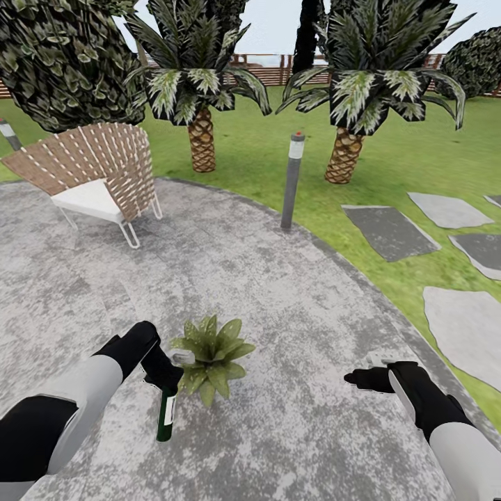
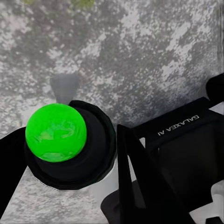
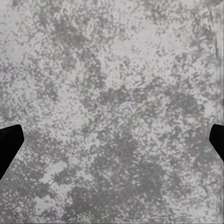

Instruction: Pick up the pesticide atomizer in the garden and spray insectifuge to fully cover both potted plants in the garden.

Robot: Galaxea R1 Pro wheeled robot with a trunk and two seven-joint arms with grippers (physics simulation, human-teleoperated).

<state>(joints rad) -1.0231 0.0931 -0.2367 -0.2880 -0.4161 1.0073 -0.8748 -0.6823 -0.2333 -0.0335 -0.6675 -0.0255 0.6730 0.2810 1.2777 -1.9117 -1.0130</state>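
Fingers of left gripper (image 1: 165,376) clamp the pesticide atomizer (image 1: 166,414), dark green bottle with white label, hanging upright just beside a potted plant (image 1: 212,356) on grey paving (image 1: 278,292). Left wrist: bright green ball (image 2: 56,132), "GALAXEA AI" printed on black housing (image 2: 179,126). Right wrist: right gripper (image 3: 112,142) fingers spread wide, empty, above paving.

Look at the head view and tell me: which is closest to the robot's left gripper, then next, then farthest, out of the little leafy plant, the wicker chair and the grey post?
1. The potted plant, right beside the left gripper.
2. The wicker chair, farther back on the paving, left side.
3. The grey post, at the lawn's edge, off to the right.
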